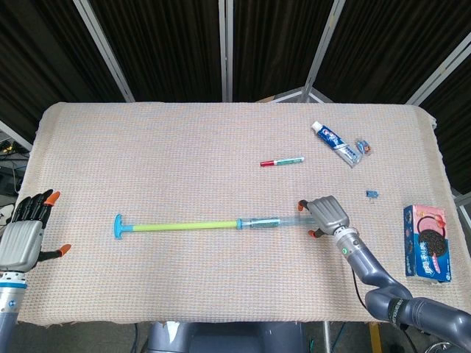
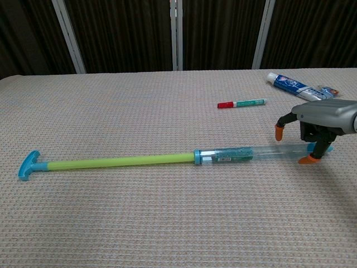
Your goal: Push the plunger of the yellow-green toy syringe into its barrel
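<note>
— Where is the syringe?

— The syringe [image 1: 221, 223] lies flat on the desk [image 1: 184, 147], lengthwise from left to right, near the front middle. Its yellow-green plunger [image 1: 184, 226] is pulled far out to the left and ends in a blue handle [image 1: 118, 226]. The clear barrel [image 2: 251, 151] is on the right.

— And your hands?

— My right hand [image 1: 327, 215] hovers over the nozzle end of the barrel, palm down. Its fingers are apart, with the orange fingertips [image 2: 279, 132] pointing down on either side of the barrel. I cannot tell whether they touch it; nothing looks gripped. My left hand [image 1: 23, 239] is at the front left edge of the desk, well apart from the blue handle, fingers spread and holding nothing.

— What else is on the desk?

— A red-capped marker [image 1: 282, 161] lies behind the barrel. Further back right is a tube of toothpaste [image 1: 335, 143], with a small packet [image 1: 362, 147] just beside it. A tiny blue piece [image 1: 372, 194] sits to the right of my right hand. A box of cookies [image 1: 427, 241] is near the right edge.
</note>
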